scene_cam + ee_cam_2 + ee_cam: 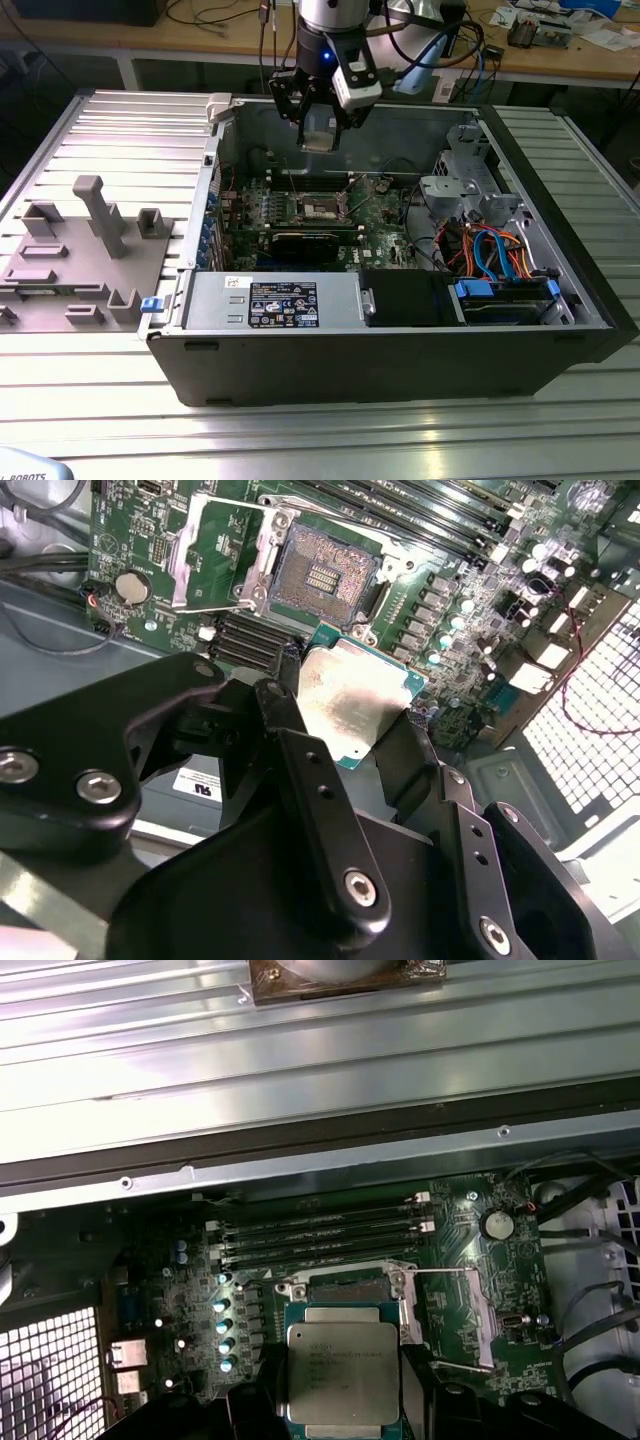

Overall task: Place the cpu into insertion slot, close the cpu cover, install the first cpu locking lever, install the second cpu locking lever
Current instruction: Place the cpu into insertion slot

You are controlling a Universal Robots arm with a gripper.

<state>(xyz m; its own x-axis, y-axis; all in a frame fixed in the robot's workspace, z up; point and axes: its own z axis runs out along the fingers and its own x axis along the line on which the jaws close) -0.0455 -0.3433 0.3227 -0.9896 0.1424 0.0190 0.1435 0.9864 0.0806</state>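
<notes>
My gripper point(318, 132) hangs above the open computer case, shut on the cpu point(318, 141), a flat silver-topped chip. In both wrist views the cpu point(350, 702) point(342, 1370) sits between the black fingers point(290, 730), held by two opposite edges. The insertion slot point(320, 575) point(345, 1288) lies below on the green motherboard point(385, 215), bare and dark in its centre, with the chip hovering partly over its near edge. The cpu cover point(215, 555) point(455, 1315) is swung open beside the slot. I can tell the locking levers apart from the socket's metalwork.
Memory slots point(320, 1232) run along the far side of the socket. A power supply point(275, 300) and a drive cage with blue cables point(500, 262) fill the case's near side. A grey fixture plate point(85, 250) stands on the ribbed table at the exterior view's left.
</notes>
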